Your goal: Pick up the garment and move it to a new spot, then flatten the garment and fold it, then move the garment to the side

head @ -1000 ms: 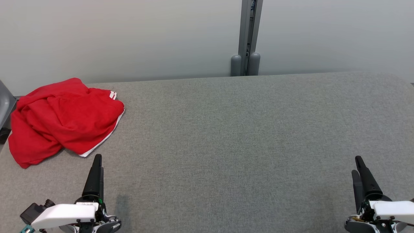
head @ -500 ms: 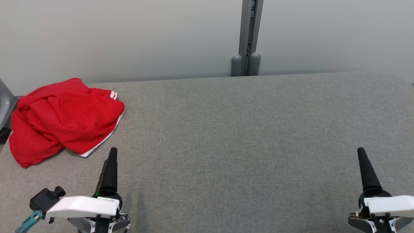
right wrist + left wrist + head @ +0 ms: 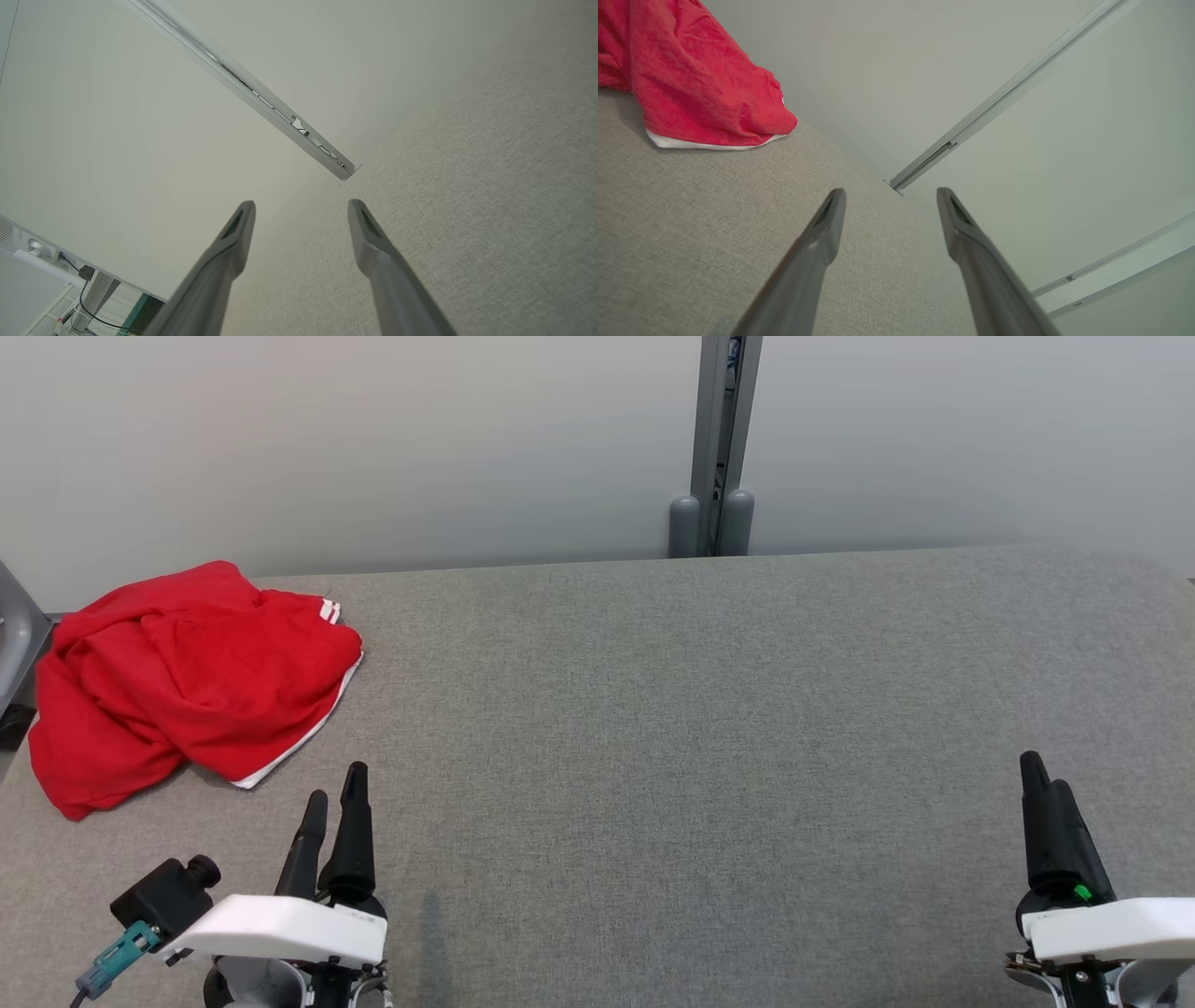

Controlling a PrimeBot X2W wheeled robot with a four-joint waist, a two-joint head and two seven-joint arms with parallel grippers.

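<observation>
A: Red garment (image 3: 187,681), where does it lie?
B: Crumpled in a heap on the grey table (image 3: 653,709), at the far left corner, close under the wall (image 3: 373,448). A white hem shows along its near edge, and two short white stripes at its far right tip.
A: Which gripper is closest?
B: The left gripper (image 3: 336,782). It is near the heap, a little right of the near edge, apart from it with bare table between. Its fingers point toward the wall.
A: Spread or pressed together?
B: Spread. In the left wrist view the two dark fingers stand well apart and pinch nothing. The garment lies off to that view's upper left, white hem against the table.
A: And the right gripper (image 3: 1044,771)?
B: Well apart from the garment, at the table's near right side. From the head its fingers overlap, so the gap is hard to read there. The right wrist view shows them spread wide over bare table.
A: What stands behind?
B: A grey post (image 3: 717,448) runs up the wall past the table's far edge, a bit right of the middle.
</observation>
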